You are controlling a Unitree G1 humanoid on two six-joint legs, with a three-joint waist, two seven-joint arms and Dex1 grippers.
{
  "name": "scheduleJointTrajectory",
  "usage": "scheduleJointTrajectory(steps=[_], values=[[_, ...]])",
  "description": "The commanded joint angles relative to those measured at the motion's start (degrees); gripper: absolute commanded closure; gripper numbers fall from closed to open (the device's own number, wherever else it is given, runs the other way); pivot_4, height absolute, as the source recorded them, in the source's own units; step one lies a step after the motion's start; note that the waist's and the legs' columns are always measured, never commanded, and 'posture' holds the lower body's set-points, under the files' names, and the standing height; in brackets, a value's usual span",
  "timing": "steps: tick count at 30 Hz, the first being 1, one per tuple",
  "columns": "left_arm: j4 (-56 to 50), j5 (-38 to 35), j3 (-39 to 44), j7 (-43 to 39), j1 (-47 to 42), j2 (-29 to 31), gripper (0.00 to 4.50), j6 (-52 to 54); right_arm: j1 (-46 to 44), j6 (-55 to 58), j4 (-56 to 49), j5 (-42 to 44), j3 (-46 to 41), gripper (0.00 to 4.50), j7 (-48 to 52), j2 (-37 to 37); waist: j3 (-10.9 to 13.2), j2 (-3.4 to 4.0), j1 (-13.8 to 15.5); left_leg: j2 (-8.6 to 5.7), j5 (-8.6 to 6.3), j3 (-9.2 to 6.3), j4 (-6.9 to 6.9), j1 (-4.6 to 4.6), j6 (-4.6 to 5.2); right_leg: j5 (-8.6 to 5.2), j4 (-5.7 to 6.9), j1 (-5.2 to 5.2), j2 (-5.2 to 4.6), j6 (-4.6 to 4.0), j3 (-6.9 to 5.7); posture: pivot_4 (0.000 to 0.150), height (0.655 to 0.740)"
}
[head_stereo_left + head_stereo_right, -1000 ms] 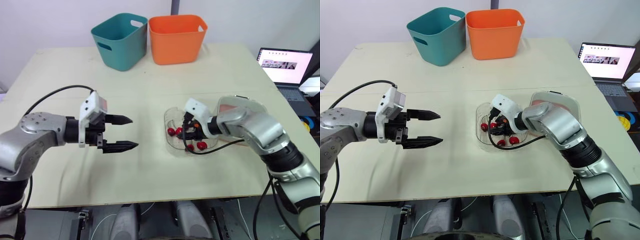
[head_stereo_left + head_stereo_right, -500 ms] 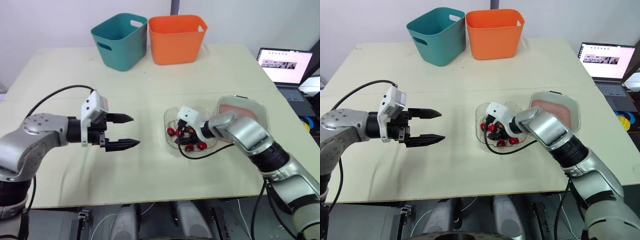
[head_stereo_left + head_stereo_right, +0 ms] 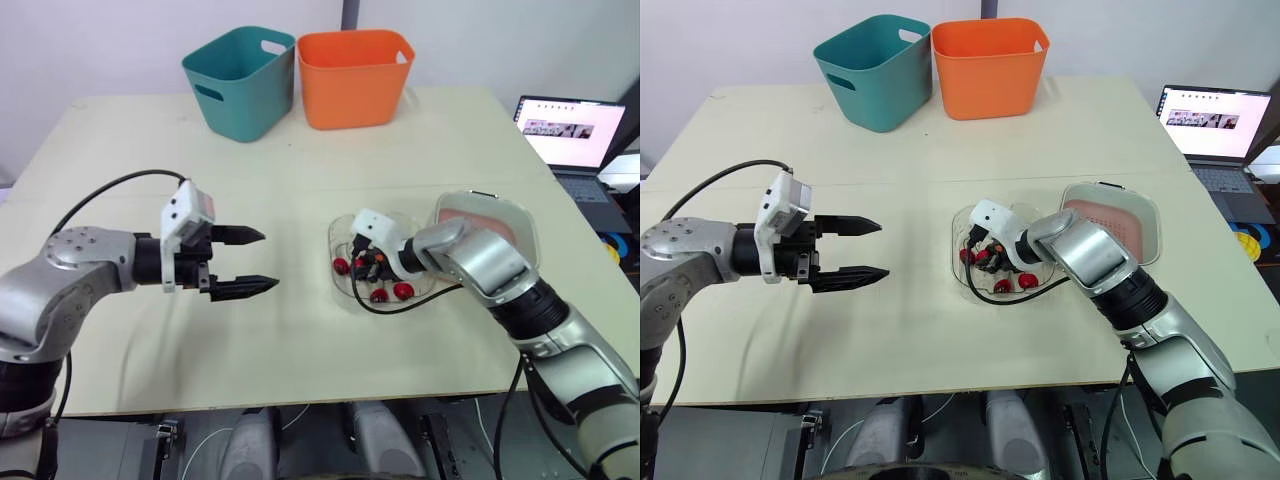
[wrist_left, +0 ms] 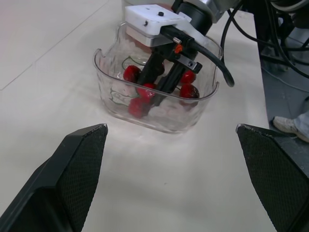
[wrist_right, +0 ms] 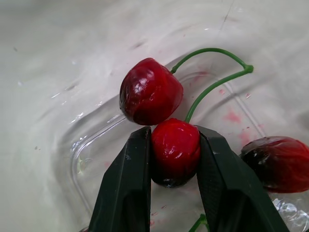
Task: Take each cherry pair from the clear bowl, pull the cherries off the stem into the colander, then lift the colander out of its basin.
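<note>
i'm looking down over a pale table (image 3: pixel 300 170), and i'll place everything from the clear bowl (image 3: pixel 340 232) that sits on it.

the right gripper (image 5: pixel 174 144) reaches down inside the bowl. in its wrist view the two black fingers (image 5: pixel 126 183) are narrowed onto one red cherry (image 5: pixel 175 153), a pad pressed against each side of it. a second cherry (image 5: pixel 150 98) sits touching the top of the held one, and a thin green stem (image 5: pixel 212 86) arcs from each of them to a shared joint – so the pair is joined, and it is low in the bowl. a darker cherry (image 5: pixel 274 163) lies just beside that finger pair on the bowl's floor. more loose red cherries (image 3: pixel 403 291) lie at the near side of the bowl.

the left gripper (image 3: pixel 268 262) hovers over bare table well to the left of the bowl, pointing toward it, fingers spread wide and holding nothing.

just beside the bowl on its right is a clear container with a pinkish inside (image 3: pixel 488 222); i can't make out what it holds. well beyond the bowl, at the table's far edge, a teal bin (image 3: pixel 243 80) and an orange bin (image 3: pixel 353 75) stand side by side. far to the right of the bowl, off the table, an open laptop (image 3: pixel 570 130) shows a lit screen.
</note>
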Motion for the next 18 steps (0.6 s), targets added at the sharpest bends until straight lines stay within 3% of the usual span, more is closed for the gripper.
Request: scheduleJointTrajectory(steps=[1, 5, 12, 18], values=[[0.3, 0.6, 0.5, -0.4, -1.6, 0.0, 0.0, -1.6, -0.4, -0.2, -1.9, -0.5, -1.5, 3.19, 0.1, 0.0, 0.0, 0.0, 0.0, 0.0, 0.0, 0.0, 0.0, 0.0, 0.0, 0.0, 0.0, 0.0, 0.0, 0.0, 0.0, 0.15, 0.74], [1.3, 1.1, 0.1, -1.0, -2.1, -0.1, 0.0, -2.2, 0.0, -0.2, -2.1, -0.7, -1.9, 3.65, -0.5, 0.0, 0.0, 0.0, 0.0, 0.0, 0.0, 0.0, 0.0, 0.0, 0.0, 0.0, 0.0, 0.0, 0.0, 0.0, 0.0, 0.15, 0.74], [4.6, -0.3, 2.3, -2.2, -5.8, 0.9, 0.0, -0.5, 2.1, -4.3, -12.3, 0.1, -8.6, 3.65, 1.0, -7.5, 0.0, 0.01, 0.2, -0.02, 0.0, 0.0, 0.0, -0.02, 0.0, -0.03, -0.02, 0.0, -0.02, 0.05, 0.0, 0.15, 0.74], [12.3, -3.4, 2.9, -4.6, -16.0, 0.6, 0.0, 2.5, 5.1, -21.3, -19.9, -1.1, -17.8, 3.65, 6.4, -16.8, 0.0, 0.0, 0.1, -0.02, 0.0, -0.01, 0.01, 0.0, 0.0, -0.1, -0.05, 0.02, 0.0, 0.16, -0.02, 0.15, 0.74]])
